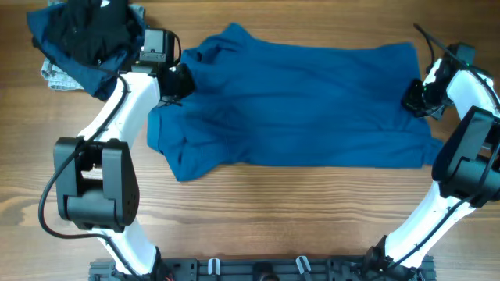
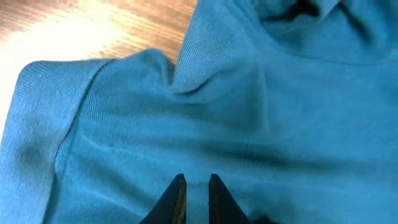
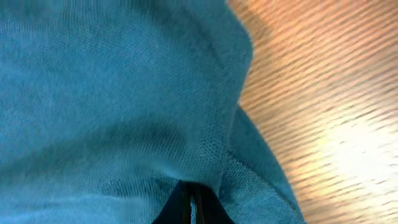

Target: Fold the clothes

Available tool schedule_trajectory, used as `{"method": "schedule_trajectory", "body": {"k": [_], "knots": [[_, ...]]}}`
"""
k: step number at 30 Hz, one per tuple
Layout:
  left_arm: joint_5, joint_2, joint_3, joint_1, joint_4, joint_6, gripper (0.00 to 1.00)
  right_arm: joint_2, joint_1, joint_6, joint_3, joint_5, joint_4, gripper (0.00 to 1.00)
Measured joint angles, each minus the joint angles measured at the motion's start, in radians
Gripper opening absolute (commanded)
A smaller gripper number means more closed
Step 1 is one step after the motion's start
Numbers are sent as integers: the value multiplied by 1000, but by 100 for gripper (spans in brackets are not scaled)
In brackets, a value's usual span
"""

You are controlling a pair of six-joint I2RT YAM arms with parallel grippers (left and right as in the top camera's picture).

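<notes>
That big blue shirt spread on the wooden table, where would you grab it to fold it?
Probably at its short ends: pinch the plain mid-blue fabric shirt at the collar end from the left and the hem from the right, coming down from above. It lies spread flat on the wooden table, so only its thin edges offer anything to pinch.

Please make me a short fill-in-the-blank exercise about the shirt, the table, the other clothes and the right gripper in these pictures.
1. The spread shirt is plain ___ in colour.
2. It lies on a ___ table.
3. The heap of dark clothes lies at the table's far ___ corner.
4. The right gripper has its jaws ___ on the shirt's edge.
Missing words: blue; wooden; left; shut
</notes>
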Motion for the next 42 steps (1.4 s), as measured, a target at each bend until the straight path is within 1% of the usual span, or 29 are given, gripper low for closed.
{"method": "schedule_trajectory", "body": {"k": [5,9,16,21,31,42], "knots": [[30,3,0,0,8,0,15,0,-18,0,-1,25,31,8],[38,17,0,0,8,0,15,0,-54,1,-1,58,45,6],[38,22,0,-1,10,16,15,-6,-80,2,-1,64,-1,7],[38,23,0,-2,17,18,16,-23,-80,0,-1,21,-23,4],[38,23,0,-2,17,18,16,-47,-80,-22,-1,-55,-30,4],[38,23,0,-2,18,18,16,-10,-80,-26,-31,-89,47,4]]}}
